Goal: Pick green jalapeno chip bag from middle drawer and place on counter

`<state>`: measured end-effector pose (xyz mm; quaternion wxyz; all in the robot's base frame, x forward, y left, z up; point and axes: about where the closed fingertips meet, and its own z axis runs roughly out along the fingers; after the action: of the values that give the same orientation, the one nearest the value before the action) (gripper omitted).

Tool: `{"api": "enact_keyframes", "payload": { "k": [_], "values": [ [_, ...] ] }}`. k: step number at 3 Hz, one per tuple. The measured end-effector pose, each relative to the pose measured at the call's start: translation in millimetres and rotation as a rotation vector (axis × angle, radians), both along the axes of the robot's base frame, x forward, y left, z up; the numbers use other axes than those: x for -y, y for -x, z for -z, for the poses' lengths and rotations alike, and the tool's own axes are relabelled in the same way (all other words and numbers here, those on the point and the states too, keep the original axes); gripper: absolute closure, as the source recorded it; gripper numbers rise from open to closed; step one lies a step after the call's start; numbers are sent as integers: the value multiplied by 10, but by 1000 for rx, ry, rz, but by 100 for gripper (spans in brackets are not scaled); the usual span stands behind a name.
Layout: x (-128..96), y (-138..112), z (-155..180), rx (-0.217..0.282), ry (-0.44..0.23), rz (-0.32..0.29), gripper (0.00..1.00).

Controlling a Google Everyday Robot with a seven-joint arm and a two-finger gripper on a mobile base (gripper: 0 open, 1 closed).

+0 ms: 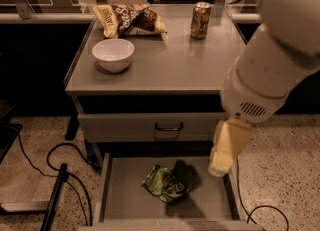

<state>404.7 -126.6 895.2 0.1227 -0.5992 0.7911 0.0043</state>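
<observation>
Bag (pixel 165 185) lies crumpled mid-floor of open drawer (pixel 125 197). Hand (pixel 226 149) hangs over drawer's right wall, clear of bag; whether open or closed cannot be told. Risks: descent clips that wall; glossy foil slips from shallow pinch, drops back into drawer.

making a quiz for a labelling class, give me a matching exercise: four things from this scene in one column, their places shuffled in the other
Things
1. green jalapeno chip bag
2. white bowl
3. can
4. gripper

Places
A. on the counter, back right
B. above the right edge of the open middle drawer
C. crumpled on the middle drawer floor
D. on the counter, front left

Pairs: 1-C, 2-D, 3-A, 4-B
</observation>
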Motion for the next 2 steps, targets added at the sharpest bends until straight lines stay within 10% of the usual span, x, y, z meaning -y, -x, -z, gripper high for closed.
{"api": "enact_keyframes", "payload": {
  "k": [2],
  "values": [
    [-315,185,530,-99,22,-5,0]
  ]
}}
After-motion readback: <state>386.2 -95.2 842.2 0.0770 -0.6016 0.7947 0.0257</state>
